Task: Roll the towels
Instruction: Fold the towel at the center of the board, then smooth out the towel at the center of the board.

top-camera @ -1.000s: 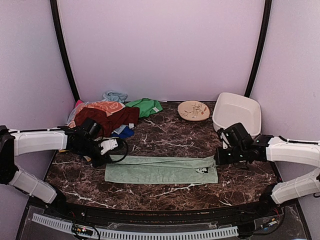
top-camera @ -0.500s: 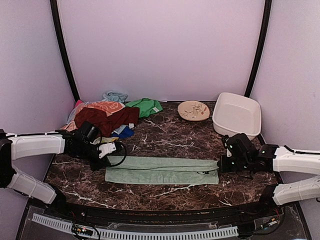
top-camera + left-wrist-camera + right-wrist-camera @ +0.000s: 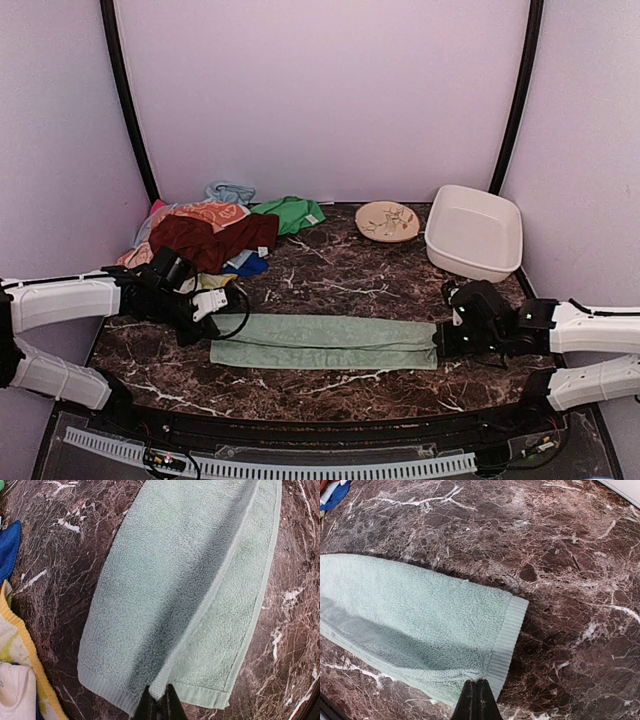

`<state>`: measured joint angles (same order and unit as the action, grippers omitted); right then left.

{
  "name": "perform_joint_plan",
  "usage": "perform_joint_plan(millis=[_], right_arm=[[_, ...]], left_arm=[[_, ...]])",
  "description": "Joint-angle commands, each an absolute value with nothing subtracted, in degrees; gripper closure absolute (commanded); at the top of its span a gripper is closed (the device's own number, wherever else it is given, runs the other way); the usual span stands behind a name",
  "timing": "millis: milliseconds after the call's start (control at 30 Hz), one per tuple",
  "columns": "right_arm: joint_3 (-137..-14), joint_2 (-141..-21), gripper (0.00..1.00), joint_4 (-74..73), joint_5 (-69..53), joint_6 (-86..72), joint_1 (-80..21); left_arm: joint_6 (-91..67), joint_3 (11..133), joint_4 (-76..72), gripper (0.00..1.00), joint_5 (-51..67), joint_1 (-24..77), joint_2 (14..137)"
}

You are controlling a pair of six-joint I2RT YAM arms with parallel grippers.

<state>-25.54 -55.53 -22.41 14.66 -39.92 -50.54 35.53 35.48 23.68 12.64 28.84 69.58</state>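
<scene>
Pinching the cloth from both ends, the left gripper [image 3: 160,706] has its jaws shut on the raised fold line at one hem of the mint-green towel [image 3: 185,590]. The right gripper [image 3: 476,696] has its jaws pressed together on the raised fold line at the opposite hem. The towel lies folded lengthwise and flat on the marble table [image 3: 330,270], stretched between the two arms near the front edge. Both bites look thin, perhaps catching only the top layer, so a pull could peel the fold open or slip off the hem. Uneven tension between the arms would likely skew any roll. The pile of other towels [image 3: 210,235] sits close behind the left arm, where a sweep could snag it.
</scene>
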Motion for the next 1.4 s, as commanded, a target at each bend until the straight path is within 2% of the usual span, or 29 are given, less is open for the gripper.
perform_joint_plan(millis=[0,133,267,333,400,567,733,833,933,1067,1233,1367], right_arm=[[-24.5,-54.0,1.00,-23.4,16.9,-42.1,-52.6],[-24.0,-52.9,0.98,-24.3,16.8,-43.0,-53.6],[-24.2,-52.7,0.93,-25.4,17.0,-44.2,-54.8],[-24.9,-53.1,0.87,-26.4,17.1,-45.0,-55.1],[-25.7,-52.8,0.80,-27.6,16.9,-45.6,-55.7],[-28.4,-47.6,0.66,-32.2,16.2,-47.9,-57.1],[-31.8,-40.2,0.62,-36.6,18.0,-48.4,-57.2],[-32.9,-39.8,0.60,-36.3,18.8,-48.1,-57.2],[-32.7,-44.0,0.61,-32.4,19.8,-48.3,-57.2],[-33.3,-53.5,0.67,-25.5,20.6,-47.0,-57.1],[-31.3,-60.8,0.75,-19.6,15.7,-47.7,-57.1],[-26.0,-57.8,0.81,-20.0,12.3,-52.4,-57.2]], left_arm=[[37.2,33.3,24.8,1.00,14.4,29.3,67.0],[37.6,32.7,25.3,0.99,14.9,29.4,67.1],[38.3,32.6,27.5,0.84,16.4,29.8,67.7],[38.9,32.7,28.6,0.68,16.6,29.9,67.8],[39.6,33.0,29.7,0.64,16.5,29.9,67.5],[41.0,35.9,34.2,0.64,16.5,29.9,66.2],[41.5,39.8,37.5,0.67,17.2,29.9,66.2],[41.4,40.2,37.3,0.68,19.5,29.9,66.6],[39.7,40.7,34.7,0.70,19.7,30.0,69.5],[36.9,42.3,28.4,0.82,15.2,30.1,75.7],[35.8,43.3,24.5,0.83,12.2,30.1,80.2],[36.4,41.6,23.9,0.83,12.8,30.2,79.7]])
